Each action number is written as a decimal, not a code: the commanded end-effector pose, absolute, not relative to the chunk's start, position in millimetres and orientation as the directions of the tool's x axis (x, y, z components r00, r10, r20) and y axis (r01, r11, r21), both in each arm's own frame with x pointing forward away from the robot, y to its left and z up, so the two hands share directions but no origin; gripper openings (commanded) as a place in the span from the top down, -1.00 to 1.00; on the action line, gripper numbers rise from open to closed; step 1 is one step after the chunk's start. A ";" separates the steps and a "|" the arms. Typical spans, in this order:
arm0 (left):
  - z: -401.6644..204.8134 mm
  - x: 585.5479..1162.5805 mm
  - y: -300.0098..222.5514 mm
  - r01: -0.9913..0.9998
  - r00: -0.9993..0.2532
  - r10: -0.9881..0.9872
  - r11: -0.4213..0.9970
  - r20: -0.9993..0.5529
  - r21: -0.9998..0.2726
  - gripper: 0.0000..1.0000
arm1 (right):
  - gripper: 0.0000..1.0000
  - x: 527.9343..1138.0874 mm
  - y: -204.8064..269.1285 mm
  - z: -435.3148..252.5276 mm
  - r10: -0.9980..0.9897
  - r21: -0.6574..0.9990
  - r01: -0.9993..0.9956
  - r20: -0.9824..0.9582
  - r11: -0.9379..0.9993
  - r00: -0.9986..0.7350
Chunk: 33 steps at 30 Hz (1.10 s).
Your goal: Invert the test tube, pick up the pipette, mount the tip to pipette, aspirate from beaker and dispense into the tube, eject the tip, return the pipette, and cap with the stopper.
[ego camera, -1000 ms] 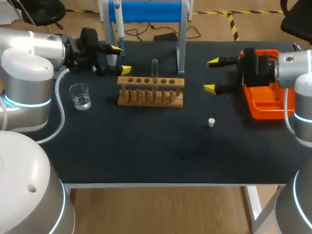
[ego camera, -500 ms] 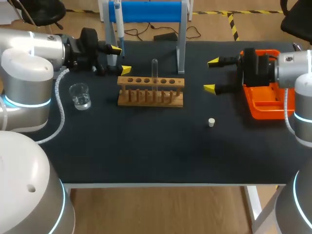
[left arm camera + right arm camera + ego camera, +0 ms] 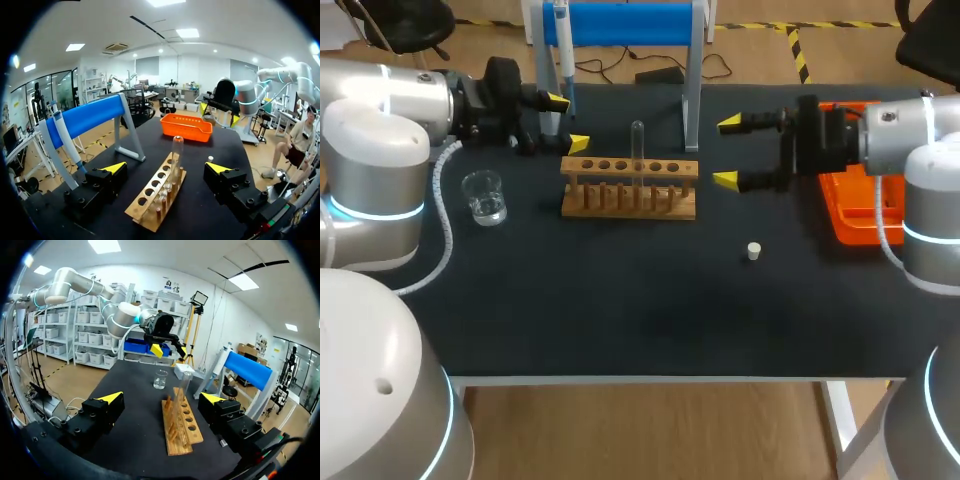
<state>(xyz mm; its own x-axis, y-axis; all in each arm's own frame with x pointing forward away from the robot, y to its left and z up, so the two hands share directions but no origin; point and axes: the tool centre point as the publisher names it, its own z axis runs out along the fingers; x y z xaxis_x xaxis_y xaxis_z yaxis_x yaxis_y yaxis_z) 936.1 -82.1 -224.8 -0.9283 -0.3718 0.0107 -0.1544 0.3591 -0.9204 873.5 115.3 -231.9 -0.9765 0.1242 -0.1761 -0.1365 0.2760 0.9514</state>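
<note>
- The left gripper (image 3: 567, 121) hangs with its fingers spread wide and empty, just off one end of the wooden rack (image 3: 630, 200)
- The right gripper (image 3: 726, 152) is also wide open, holding nothing, near the rack's other end
- The test tube (image 3: 637, 140) stands upright in the rack, between the two grippers
- The pipette (image 3: 561, 45) hangs on the blue stand (image 3: 620, 22)
- The stopper (image 3: 754, 251) lies loose on the table

The white-and-blue pipette (image 3: 560, 50) runs off the head view's upper edge at upper left. At right, the orange plastic tray (image 3: 850, 215) is half hidden behind the right arm (image 3: 880, 140). The clear glass test tube (image 3: 638, 140) is too faint to tell which end is open.
</note>
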 end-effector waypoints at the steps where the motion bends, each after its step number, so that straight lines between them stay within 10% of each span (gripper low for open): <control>1: -225.0 935.9 -81.8 -0.154 -0.928 -0.371 0.358 0.011 -0.921 -1.00 | -1.00 888.6 133.3 -233.0 0.107 0.956 -0.125 -0.158 0.266 -0.982; 33: -225.0 935.9 -81.8 -0.154 -0.928 -0.371 0.358 0.011 -0.921 -1.00 | -1.00 926.0 201.3 -253.2 -0.045 0.996 -0.002 0.002 0.091 -0.999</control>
<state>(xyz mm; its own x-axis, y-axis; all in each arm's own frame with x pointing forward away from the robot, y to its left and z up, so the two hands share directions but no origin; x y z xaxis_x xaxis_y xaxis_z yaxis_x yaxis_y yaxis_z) 936.1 -82.1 -224.9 -0.9283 -0.3718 0.0105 -0.1542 0.3592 -0.9204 918.6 194.8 -247.6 -0.9994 -0.0333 -0.0027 -0.0059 0.0949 0.9955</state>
